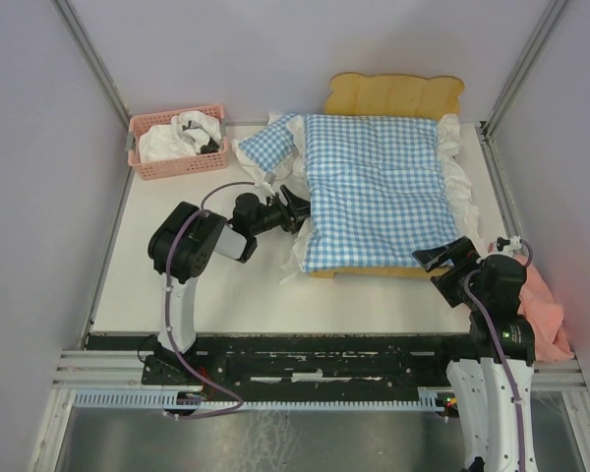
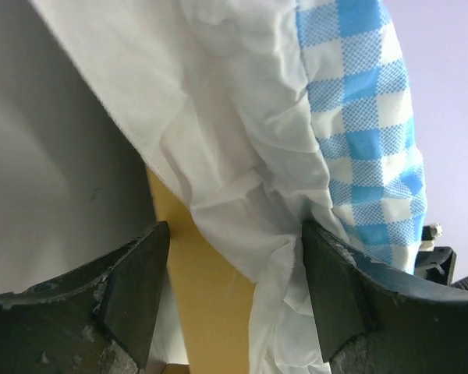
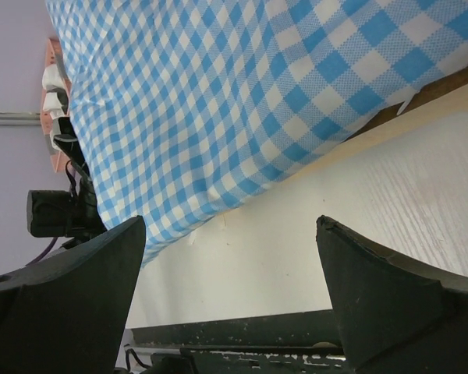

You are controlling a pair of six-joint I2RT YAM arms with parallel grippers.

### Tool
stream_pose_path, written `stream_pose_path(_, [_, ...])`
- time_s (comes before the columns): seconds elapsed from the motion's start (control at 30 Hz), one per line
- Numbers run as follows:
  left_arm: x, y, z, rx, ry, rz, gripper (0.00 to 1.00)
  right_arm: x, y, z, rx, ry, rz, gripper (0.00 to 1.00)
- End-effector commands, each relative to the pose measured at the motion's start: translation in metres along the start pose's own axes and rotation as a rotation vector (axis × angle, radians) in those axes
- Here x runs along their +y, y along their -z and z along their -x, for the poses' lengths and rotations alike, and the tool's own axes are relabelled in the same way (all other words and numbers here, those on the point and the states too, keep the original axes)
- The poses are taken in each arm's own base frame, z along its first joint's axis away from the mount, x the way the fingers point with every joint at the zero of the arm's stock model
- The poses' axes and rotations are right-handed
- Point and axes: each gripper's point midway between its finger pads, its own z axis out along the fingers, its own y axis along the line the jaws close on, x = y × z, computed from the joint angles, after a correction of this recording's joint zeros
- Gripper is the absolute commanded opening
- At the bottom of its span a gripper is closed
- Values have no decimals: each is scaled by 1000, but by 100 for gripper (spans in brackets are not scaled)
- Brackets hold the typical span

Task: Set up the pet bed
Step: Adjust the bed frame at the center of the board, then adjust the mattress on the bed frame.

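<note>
- The left claw was released, jaws apart, with the white ruffle of the gingham bedding hanging loose between its fingers.
- The pet bed lay straight ahead of that claw, its light-wood rail just past the fingertips, under the bedding.
- The right claw was released too, nothing between its jaws. The bed's near corner was just ahead, above the tabletop.
- A pink basket sat well to the left of the left claw.
</note>
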Motion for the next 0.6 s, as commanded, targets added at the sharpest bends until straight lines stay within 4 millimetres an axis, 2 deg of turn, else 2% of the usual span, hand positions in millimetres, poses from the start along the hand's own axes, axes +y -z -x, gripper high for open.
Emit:
stream_pose_path(0.0, [-48, -13, 0, 14, -48, -161, 76, 7, 9, 11, -43, 42, 2, 99])
stream_pose_path(0.07, [-48, -16, -1, 19, -48, -164, 76, 7, 9, 11, -48, 45, 0, 99])
stream_pose_path(0.23, [-28, -24, -7, 20, -16, -127, 76, 7, 9, 12, -50, 42, 2, 99])
stream_pose_path(0.33, [-23, -27, -10, 19, 2, -120, 74, 6, 8, 12, -51, 43, -2, 99])
stream_pose_path(0.47, [-34, -31, -17, 27, 8, -143, 73, 0, 5, 12, -57, 48, -24, 99])
stream_pose_path(0.57, [-44, -30, -18, 11, 26, -176, 71, -11, -2, 11, -55, 15, -72, 99])
